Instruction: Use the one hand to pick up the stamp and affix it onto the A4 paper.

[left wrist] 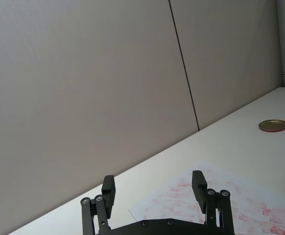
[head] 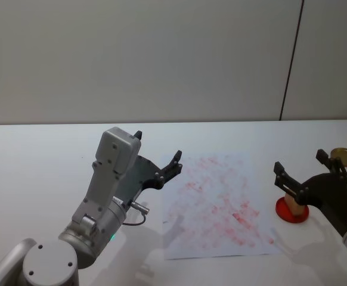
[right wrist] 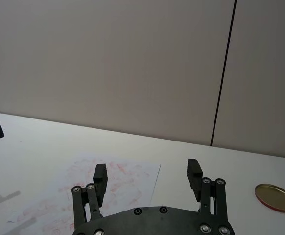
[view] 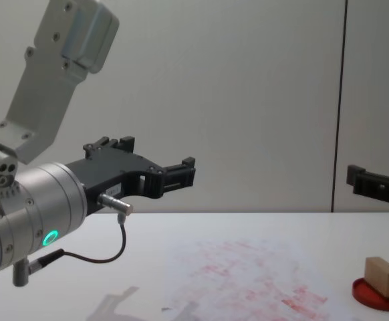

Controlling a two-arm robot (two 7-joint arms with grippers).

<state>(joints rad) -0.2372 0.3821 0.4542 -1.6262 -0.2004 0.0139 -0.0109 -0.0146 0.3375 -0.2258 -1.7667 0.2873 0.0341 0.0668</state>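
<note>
Head view: the stamp (head: 291, 202) stands on a red dish (head: 282, 213) on the white table (head: 42, 155), just right of the A4 paper (head: 221, 202). The right gripper (head: 300, 162) hovers over it, fingers spread and empty. The left gripper (head: 157, 147), likewise spread and empty, hangs near the paper's left edge. A gold lid (head: 345, 157) lies farther back on the right. Left wrist view: the left gripper's fingers are splayed above the paper, with stamp, dish and lid beyond. Right wrist view: the right gripper's fingers are parted, with paper and lid beyond. Chest view: the stamp rests on the dish, the right gripper well above and apart from it.
</note>
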